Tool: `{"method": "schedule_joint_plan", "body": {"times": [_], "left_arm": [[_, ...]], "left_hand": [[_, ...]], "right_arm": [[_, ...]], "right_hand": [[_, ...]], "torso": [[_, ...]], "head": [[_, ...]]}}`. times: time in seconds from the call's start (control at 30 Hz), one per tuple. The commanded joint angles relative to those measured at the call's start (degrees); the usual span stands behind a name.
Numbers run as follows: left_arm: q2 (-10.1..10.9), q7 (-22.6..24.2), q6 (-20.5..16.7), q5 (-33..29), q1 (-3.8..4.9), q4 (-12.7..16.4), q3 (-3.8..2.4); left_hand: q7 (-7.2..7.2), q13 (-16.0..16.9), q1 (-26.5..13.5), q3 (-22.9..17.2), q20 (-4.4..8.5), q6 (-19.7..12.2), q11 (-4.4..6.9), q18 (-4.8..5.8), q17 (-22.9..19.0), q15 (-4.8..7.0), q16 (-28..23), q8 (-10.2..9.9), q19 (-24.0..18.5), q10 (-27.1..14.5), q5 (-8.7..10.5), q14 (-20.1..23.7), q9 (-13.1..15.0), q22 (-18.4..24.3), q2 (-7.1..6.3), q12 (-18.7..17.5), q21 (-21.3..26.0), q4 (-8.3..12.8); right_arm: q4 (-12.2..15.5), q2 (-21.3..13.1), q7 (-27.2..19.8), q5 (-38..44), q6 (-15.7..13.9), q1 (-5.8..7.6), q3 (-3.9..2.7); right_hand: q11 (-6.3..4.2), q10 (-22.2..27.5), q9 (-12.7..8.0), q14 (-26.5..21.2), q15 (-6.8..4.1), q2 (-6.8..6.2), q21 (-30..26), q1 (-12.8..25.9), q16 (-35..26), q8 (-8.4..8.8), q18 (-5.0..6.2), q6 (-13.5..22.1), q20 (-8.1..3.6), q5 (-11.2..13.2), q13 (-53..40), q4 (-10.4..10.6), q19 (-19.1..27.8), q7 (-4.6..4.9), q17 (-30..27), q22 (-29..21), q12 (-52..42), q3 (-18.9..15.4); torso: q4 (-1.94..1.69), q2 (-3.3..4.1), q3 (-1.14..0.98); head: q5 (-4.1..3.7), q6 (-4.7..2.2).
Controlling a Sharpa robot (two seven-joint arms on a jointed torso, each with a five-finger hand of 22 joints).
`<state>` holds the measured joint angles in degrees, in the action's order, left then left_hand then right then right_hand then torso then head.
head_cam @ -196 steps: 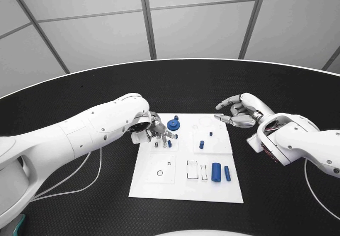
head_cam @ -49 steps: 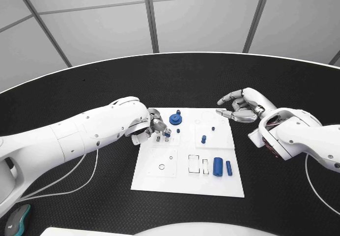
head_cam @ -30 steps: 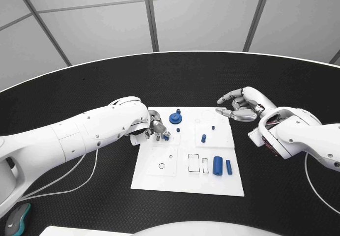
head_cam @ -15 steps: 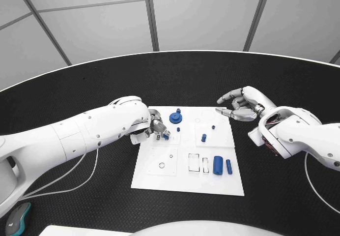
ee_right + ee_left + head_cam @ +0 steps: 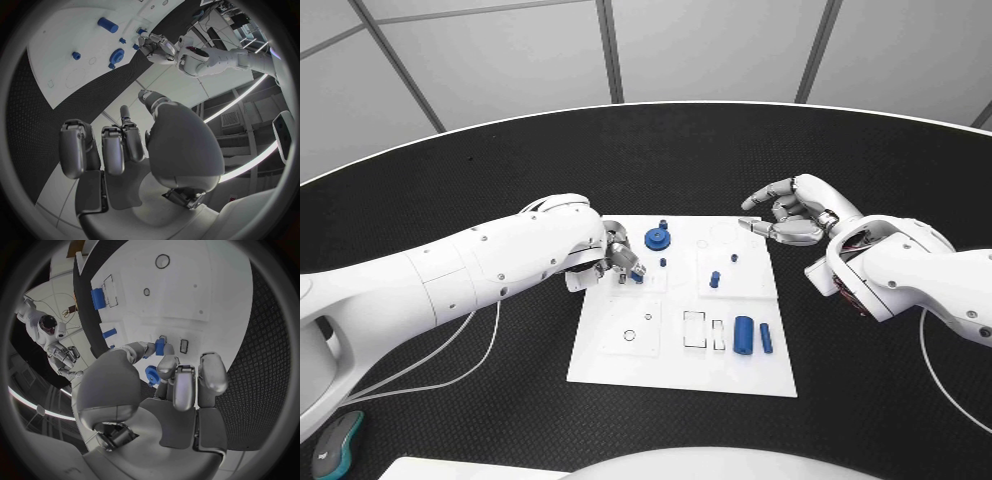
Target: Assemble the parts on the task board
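You had even, bright overhead light in the head view; the task board [image 5: 684, 340] read near-white against the matte black counter [image 5: 473, 410], with soft, short shadows. Both wrist views were fisheye circles in dark frames: straight edges bowed, and glare strips showed at the rims.

Left robot hand [image 5: 620, 263] apparently pinching; right robot hand [image 5: 788, 217] curled, empty.

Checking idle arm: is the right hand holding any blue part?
No. The right hand hovers beside the white board with curled fingers and nothing between them.
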<state>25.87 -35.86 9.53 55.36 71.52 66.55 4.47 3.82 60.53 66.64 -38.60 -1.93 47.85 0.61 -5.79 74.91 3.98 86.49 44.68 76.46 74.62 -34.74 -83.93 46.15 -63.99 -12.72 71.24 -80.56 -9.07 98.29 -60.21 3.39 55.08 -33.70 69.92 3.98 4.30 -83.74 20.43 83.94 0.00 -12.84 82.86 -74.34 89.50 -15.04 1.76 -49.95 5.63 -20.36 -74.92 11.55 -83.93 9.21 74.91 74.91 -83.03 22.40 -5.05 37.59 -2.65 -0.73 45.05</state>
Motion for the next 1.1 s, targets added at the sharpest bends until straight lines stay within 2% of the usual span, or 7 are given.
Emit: {"method": "schedule_joint_plan", "body": {"times": [0.03, 0.53, 1.1], "left_arm": [[-0.1, 0.0, -0.2, 0.1, 0.0, 0.0, 0.0], [-0.3, 0.0, 0.9, 0.2, -0.01, -0.1, 0.0], [-0.4, 0.0, 1.3, 0.2, -0.01, -0.2, 0.0]], "left_hand": [[0.01, 0.0, 0.0, -10.4, 0.02, 0.3, 0.15, 0.53, 8.4, 0.34, 0.0, 0.2, 0.2, 0.4, -0.33, -4.2, 0.0, 0.0, 0.35, 0.2, -0.3, 10.7], [-0.02, 0.3, 0.1, -10.3, 0.01, 0.4, 0.18, 0.54, 8.3, 0.36, 0.0, 0.2, 0.3, 0.6, -0.42, -4.2, 0.0, -0.1, 0.33, 0.4, -0.3, 10.8], [-0.05, 0.4, 0.1, -10.3, 0.01, 0.5, 0.22, 0.54, 8.3, 0.38, 0.0, 0.2, 0.3, 0.7, -0.5, -4.2, 0.0, -0.1, 0.29, 0.4, -0.3, 11.0]], "right_arm": [[0.0, 0.0, 0.0, 0.0, 0.0, 0.0, 0.0], [0.0, 0.0, 0.1, 0.0, 0.1, 0.0, 0.0], [0.0, 0.0, 0.1, 0.0, 0.1, 0.0, 0.0]], "right_hand": [[-0.21, -0.2, -0.1, 5.7, -0.32, 0.3, -0.4, -0.2, -0.2, -0.2, 0.21, -0.4, -0.28, -0.2, -8.7, 0.3, -3.2, -0.17, 13.8, 9.0, -0.2, 0.1], [-0.21, -0.2, -0.1, 5.7, -0.32, 0.3, -0.4, -0.2, -0.2, -0.2, 0.21, -0.4, -0.28, -0.2, -8.7, 0.3, -3.2, -0.17, 13.8, 9.0, -0.2, 0.1], [-0.22, -0.2, -0.1, 5.7, -0.33, 0.28, -0.4, -0.2, -0.2, -0.23, 0.23, -0.4, -0.3, -0.3, -8.7, 0.4, -3.2, -0.18, 13.9, 9.0, -0.2, 0.1]], "torso": [[0.05, 0.04, 0.0], [-0.05, -0.01, 0.05], [0.03, -0.03, 0.01]], "head": [[-0.08, 0.06], [-0.22, 0.22], [-0.03, 0.35]]}}
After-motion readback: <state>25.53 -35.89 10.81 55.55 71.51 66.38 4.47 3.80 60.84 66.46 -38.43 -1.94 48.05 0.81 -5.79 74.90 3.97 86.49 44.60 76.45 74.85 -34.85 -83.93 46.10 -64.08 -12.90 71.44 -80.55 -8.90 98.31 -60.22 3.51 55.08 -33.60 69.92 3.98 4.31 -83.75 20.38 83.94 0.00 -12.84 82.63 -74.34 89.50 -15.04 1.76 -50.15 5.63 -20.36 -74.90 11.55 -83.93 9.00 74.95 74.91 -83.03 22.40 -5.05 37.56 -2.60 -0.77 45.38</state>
